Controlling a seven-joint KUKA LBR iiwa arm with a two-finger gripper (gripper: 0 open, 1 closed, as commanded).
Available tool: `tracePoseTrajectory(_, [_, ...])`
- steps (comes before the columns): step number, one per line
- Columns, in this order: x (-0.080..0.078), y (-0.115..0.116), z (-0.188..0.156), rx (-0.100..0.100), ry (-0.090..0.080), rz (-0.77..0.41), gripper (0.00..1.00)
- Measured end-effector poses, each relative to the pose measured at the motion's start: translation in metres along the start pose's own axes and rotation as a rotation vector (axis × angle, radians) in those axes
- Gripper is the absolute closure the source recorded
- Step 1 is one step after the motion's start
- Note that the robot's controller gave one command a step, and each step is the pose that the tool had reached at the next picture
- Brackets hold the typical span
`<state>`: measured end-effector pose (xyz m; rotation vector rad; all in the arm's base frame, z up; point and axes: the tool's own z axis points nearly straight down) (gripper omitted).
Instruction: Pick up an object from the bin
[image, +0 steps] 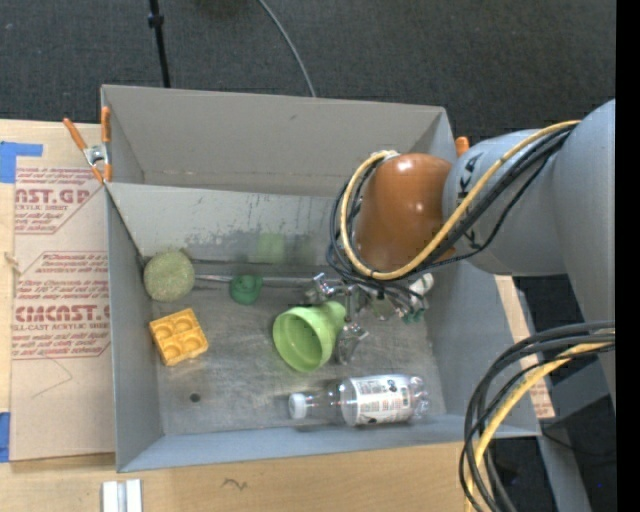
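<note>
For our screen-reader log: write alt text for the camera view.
The robot's gripper is down in the grey metal bin at the narrow end of a light green cup lying on its side. Nearby lie a clear plastic bottle, a yellow block, an olive ball and a small green object.

A dark carpeted floor (450, 50) is stretching across the top, with a thin black pole (157, 40) slanting over it and a grey cable (293, 45) curving down. A pale wooden desk (300, 490) is lying below, evenly lit.
</note>
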<state>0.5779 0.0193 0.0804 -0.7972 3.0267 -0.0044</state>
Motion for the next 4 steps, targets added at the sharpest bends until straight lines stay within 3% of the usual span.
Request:
tracePoseTrajectory(1, [0.002,0.002,-0.018,-0.007,0.012,-0.001,1.00])
tracePoseTrajectory(4, [0.000,0.001,-0.063,-0.006,0.009,-0.001,1.00])
